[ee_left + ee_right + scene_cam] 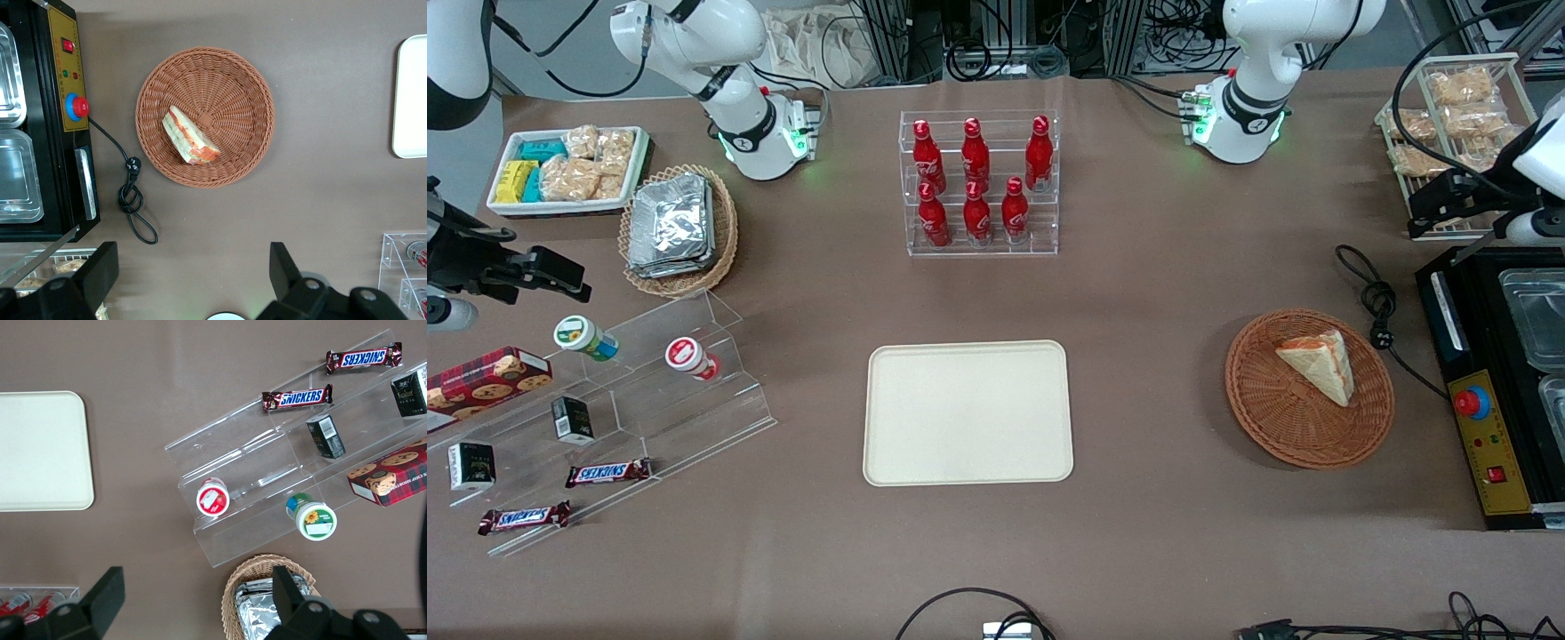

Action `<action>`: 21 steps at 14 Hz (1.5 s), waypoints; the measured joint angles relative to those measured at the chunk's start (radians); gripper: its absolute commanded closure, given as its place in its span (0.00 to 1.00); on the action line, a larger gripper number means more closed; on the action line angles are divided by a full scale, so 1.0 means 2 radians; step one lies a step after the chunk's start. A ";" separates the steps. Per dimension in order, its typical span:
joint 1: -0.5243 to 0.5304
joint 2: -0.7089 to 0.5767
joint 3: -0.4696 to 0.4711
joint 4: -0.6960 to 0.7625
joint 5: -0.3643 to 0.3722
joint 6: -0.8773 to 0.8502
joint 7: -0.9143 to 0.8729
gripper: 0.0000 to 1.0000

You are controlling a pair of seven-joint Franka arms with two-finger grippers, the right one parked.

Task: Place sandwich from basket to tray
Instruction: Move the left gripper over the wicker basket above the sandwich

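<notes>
The sandwich (1319, 362), a pale bread wedge with red, orange and green layers on its edge, lies in the reddish-brown wicker basket (1280, 436). It also shows in the left wrist view (189, 135), inside the basket (233, 87). The cream tray (967, 413) lies flat mid-table, toward the parked arm from the basket; its edge shows in the left wrist view (410, 100). My left gripper (1427, 209) hangs high above the table, farther from the front camera than the basket. In the left wrist view the gripper (193, 257) is open and empty, well apart from the basket.
A black machine (1485, 427) with a red button and clear plastic containers stands at the working arm's end, its black cable (1376, 302) beside the basket. A clear rack of red bottles (980, 182) stands farther back than the tray. A wire rack of bagged snacks (1449, 116) is near the gripper.
</notes>
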 measured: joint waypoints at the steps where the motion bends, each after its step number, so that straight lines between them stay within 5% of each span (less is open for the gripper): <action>1: 0.000 0.000 0.000 0.000 0.000 0.000 -0.001 0.00; 9: 0.002 0.029 -0.001 -0.012 0.003 0.008 -0.053 0.00; 21: 0.049 0.004 0.003 -0.239 0.004 0.236 -0.172 0.00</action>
